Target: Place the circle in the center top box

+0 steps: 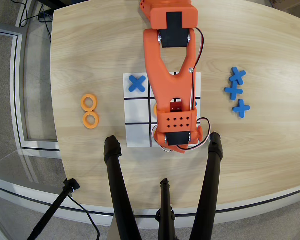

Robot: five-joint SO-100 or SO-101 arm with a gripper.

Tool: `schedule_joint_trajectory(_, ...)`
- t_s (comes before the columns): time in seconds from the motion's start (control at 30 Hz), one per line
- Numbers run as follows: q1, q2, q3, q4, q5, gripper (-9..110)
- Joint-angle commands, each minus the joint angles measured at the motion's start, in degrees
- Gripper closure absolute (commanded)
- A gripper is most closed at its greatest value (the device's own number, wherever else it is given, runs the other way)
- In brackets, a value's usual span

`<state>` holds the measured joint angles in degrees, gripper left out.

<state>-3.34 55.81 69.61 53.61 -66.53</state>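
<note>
Overhead view: orange arm (167,65) reaches from the top edge down over the paper grid (135,135) on the wooden bench (90,45). The end effector (176,104) sits under the arm's wrist block, over the grid's middle column; only a dark slot shows there, so can't tell how far open it is or whether it has hold of anything.

The circle (154,108): just a sliver of orange shows at the arm's left edge, right beside the end effector, about level w/ the grid's middle row. Rest is hidden under the arm, so exact cell unclear.

Blue cross (136,83) lies in the grid's corner cell, up and left of the end effector. A bit of blue (195,104) peeks out just right of it.

Two more orange rings (90,111) lie touching, well left of the end effector, off the grid. Three blue crosses (236,91) are clustered well to its right. Black tripod legs (162,200) stand below it.
</note>
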Motion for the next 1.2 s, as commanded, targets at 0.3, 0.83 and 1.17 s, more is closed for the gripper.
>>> schedule_joint_trajectory(0.3, 1.1, 2.1, -6.0, 5.5, -0.7, 88)
schedule_joint_trajectory(0.83, 5.8, 33.4, -4.5, 31.8, -6.3, 88)
schedule_joint_trajectory(1.17, 4.7, 74.0, 38.9, 27.9, -14.9, 88)
